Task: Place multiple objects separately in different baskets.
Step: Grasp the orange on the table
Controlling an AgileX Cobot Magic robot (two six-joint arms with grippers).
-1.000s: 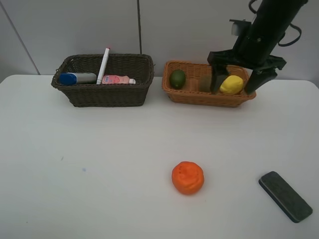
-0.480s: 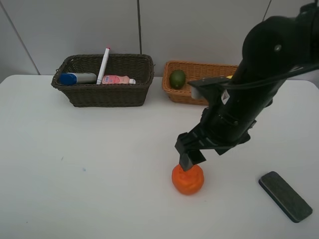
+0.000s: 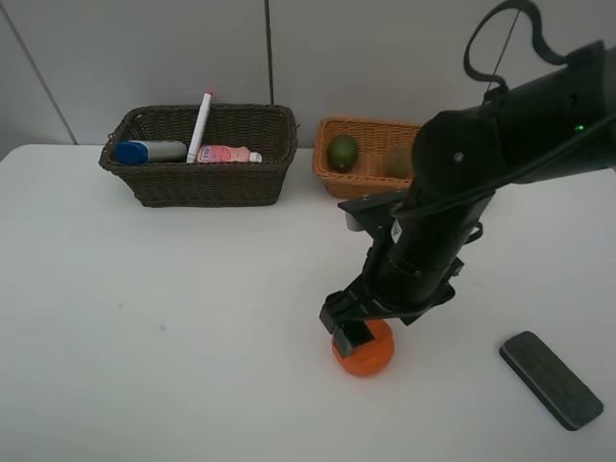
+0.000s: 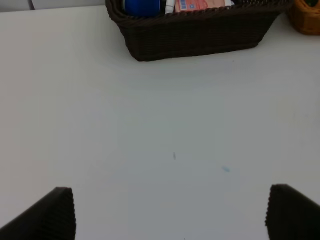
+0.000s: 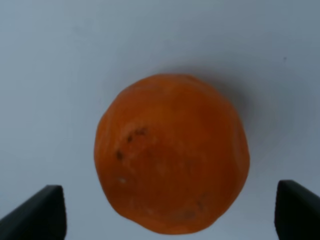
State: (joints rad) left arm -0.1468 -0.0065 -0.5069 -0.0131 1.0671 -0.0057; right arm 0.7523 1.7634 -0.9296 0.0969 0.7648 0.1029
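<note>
Right claw (image 5: 166,212) hangs low over the orange (image 3: 370,356), its jaws apart and one dark fingertip (image 5: 40,212) standing off either side of the fruit. In the right wrist view a strip of bare white shows between each tip and the peel, so nothing is clamped. The orange sits on the white worktop (image 3: 144,318), at about 5 o'clock from the middle in the high view, and the black arm covers its upper edge there.

A dark eraser block (image 3: 551,378) lies flat at roughly 3 o'clock from the orange, well apart from it and angled across the near right corner.

Toward 11 o'clock stands the dark brown basket (image 3: 202,183). It holds the white blue-capped bottle (image 3: 149,151) lying on its side, the small pink bottle (image 3: 226,154) just beside it, and the white marker (image 3: 201,125) leaning between them with its tip sticking up past the rim. Toward 1 o'clock is the light orange-tan basket (image 3: 371,183), with the green lime (image 3: 343,152) at its 9 o'clock end and the brown kiwi (image 3: 397,161) next along. The arm hides the rest of that basket.

Left claw (image 4: 172,215) is out of the high view. Its own camera shows the jaws spread wide with only bare worktop between them, and the dark brown basket far off at 12 o'clock.
</note>
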